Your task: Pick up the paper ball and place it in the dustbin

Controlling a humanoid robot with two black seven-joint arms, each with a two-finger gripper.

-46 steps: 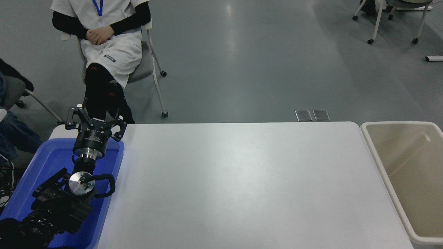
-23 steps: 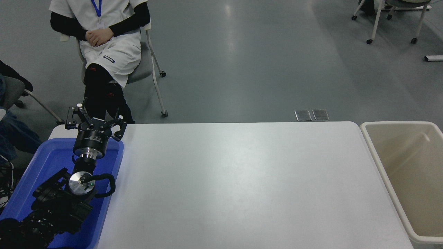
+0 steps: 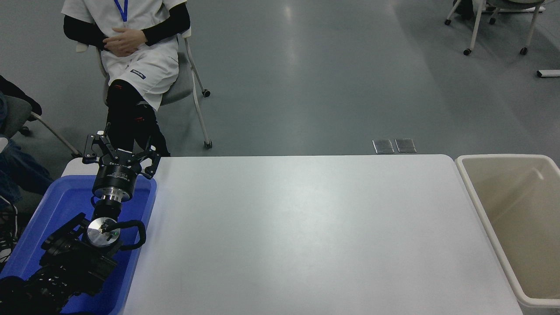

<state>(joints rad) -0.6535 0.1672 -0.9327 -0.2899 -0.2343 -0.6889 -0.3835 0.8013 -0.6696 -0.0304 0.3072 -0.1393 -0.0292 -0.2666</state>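
paper ball: not in view, you can't target it | left gripper [image 3: 119, 154]: fingers spread, empty, parked over blue tray [image 3: 52, 210] | right arm: out of frame | dustbin [image 3: 503, 218]: right of table | expect light, crushable wad, pinch across middle

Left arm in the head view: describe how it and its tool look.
The left arm is black and bulky, with a shiny silver disc, a looping black cable and a silver ring behind a black cylindrical wrist. Its tool is black, with slim linkage fingers. The right arm is not in view.
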